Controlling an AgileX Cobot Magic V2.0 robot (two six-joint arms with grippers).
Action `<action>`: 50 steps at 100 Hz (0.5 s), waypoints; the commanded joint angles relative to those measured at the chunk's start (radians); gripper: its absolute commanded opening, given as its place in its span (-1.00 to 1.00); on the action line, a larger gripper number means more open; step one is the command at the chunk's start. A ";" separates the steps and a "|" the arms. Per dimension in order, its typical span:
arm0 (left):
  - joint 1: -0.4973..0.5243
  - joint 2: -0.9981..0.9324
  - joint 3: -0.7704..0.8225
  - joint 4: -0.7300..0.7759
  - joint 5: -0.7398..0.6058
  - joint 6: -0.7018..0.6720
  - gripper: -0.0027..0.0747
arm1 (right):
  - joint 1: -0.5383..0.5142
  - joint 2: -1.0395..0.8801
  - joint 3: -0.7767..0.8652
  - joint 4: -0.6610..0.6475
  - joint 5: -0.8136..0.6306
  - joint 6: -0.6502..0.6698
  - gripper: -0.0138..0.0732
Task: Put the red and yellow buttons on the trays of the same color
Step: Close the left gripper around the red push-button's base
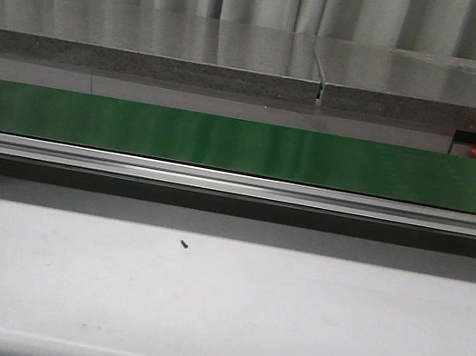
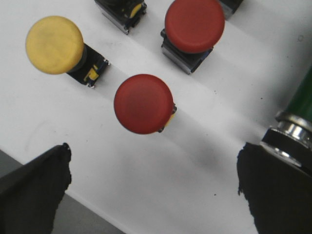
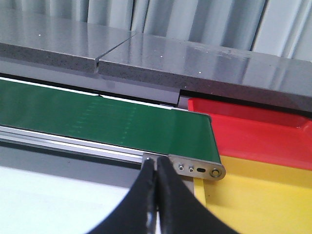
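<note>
- The left gripper [image 2: 153, 195] is open, and a red button [image 2: 144, 103] sits on the white table [image 2: 204, 146] right between and just past its fingers.
- The right gripper [image 3: 156, 195] is pinched closed on nothing, near the red tray [image 3: 253, 129] and yellow tray [image 3: 263, 195].
- The front view shows no buttons or arms.

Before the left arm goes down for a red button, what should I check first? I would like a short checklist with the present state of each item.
1. Left gripper jaws open: ok.
2. Nearest red button between the fingers' line: ok, roughly centred.
3. Yellow button apart from it: ok.
4. Second red button apart: ok.
5. Red tray bare where visible: ok.
6. Right gripper shut, holding nothing: ok.
</note>
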State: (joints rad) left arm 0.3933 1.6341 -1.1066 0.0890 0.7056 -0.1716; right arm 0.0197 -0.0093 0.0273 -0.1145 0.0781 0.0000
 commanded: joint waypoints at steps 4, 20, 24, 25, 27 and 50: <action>0.001 0.007 -0.057 0.002 -0.041 -0.013 0.75 | 0.002 -0.013 -0.001 0.001 -0.086 0.000 -0.95; 0.001 0.065 -0.093 -0.032 -0.041 -0.013 0.75 | 0.002 -0.013 -0.001 0.001 -0.086 0.000 -0.95; 0.001 0.079 -0.099 -0.038 -0.041 -0.013 0.75 | 0.002 -0.013 -0.001 0.001 -0.086 0.000 -0.95; 0.001 0.080 -0.101 -0.038 -0.041 -0.013 0.75 | 0.002 -0.013 -0.001 0.001 -0.086 0.000 -0.95; 0.001 0.086 -0.103 -0.038 -0.042 -0.013 0.75 | 0.002 -0.013 -0.001 0.001 -0.086 0.000 -0.95; 0.001 0.124 -0.113 -0.040 -0.063 -0.013 0.75 | 0.002 -0.013 -0.001 0.001 -0.086 0.000 -0.95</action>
State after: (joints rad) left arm 0.3933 1.7873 -1.1903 0.0559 0.6816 -0.1716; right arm 0.0197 -0.0093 0.0273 -0.1145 0.0781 0.0000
